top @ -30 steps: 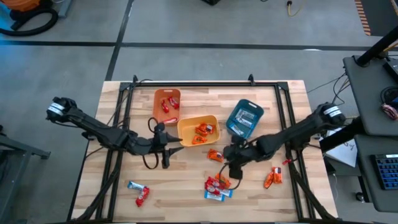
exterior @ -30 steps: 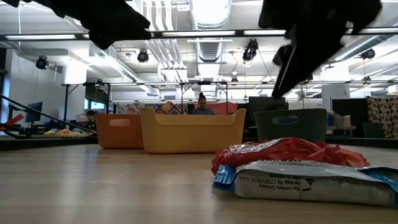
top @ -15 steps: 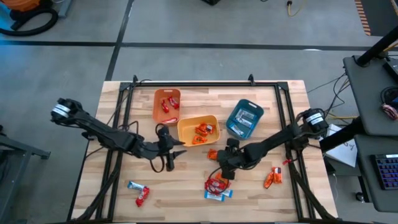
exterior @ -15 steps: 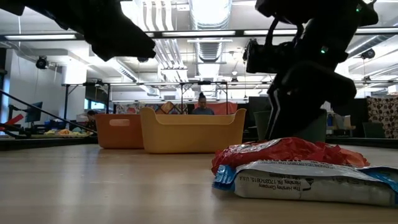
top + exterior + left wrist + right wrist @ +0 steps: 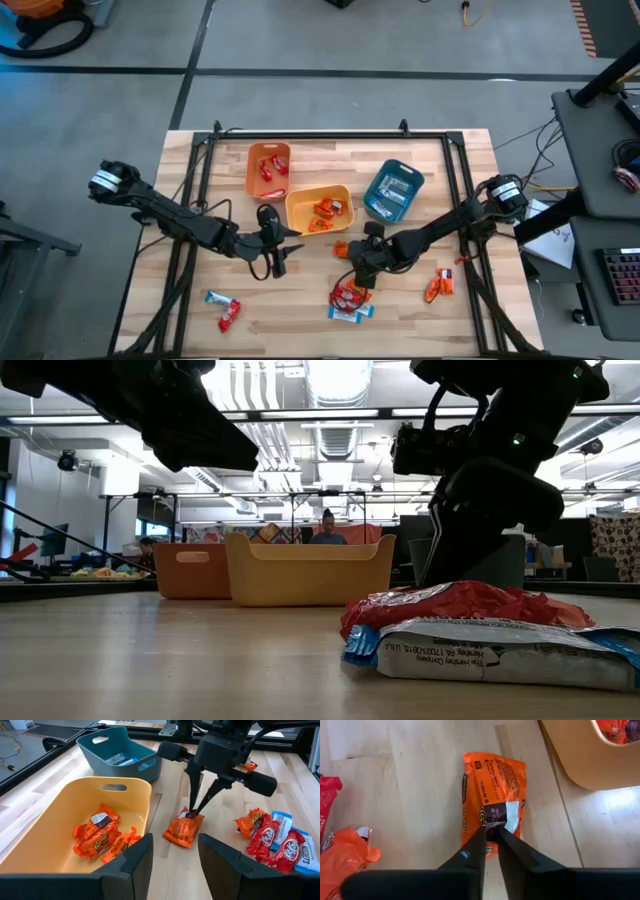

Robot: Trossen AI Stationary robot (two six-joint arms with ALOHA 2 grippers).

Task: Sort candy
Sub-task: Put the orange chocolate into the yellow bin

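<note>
An orange packet (image 5: 492, 785) of candy lies flat on the wooden table just in front of the yellow bin (image 5: 320, 208). My right gripper (image 5: 491, 831) is shut on it, and the left wrist view shows the same gripper (image 5: 192, 811) from the front. My left gripper (image 5: 175, 845) hangs open over the table beside the yellow bin's near corner, touching nothing, and shows in the high view (image 5: 282, 258) too. More candy lies in a pile (image 5: 350, 300) near the front edge. One red and one blue-and-white sweet (image 5: 222, 308) lie at the front left. My right gripper pinches the orange packet between its two fingertips, on the dark patch along the middle strip (image 5: 496, 817), near the end that faces the right arm. The fingers slant down from the table's right side. The packet lies flat on the table.
The orange bin (image 5: 268, 168) holds red sweets, the yellow bin holds orange packets, and the teal bin (image 5: 393, 190) holds blue-and-white bars. Two orange packets (image 5: 438, 285) lie at the right. Bare table lies between my left gripper and the front-left sweets.
My right gripper has come down and toward the table's left onto the orange packet, and its fingers have shut on it. My left gripper has sunk a little and drifted toward the right, still open. The packet has stayed on the table.
</note>
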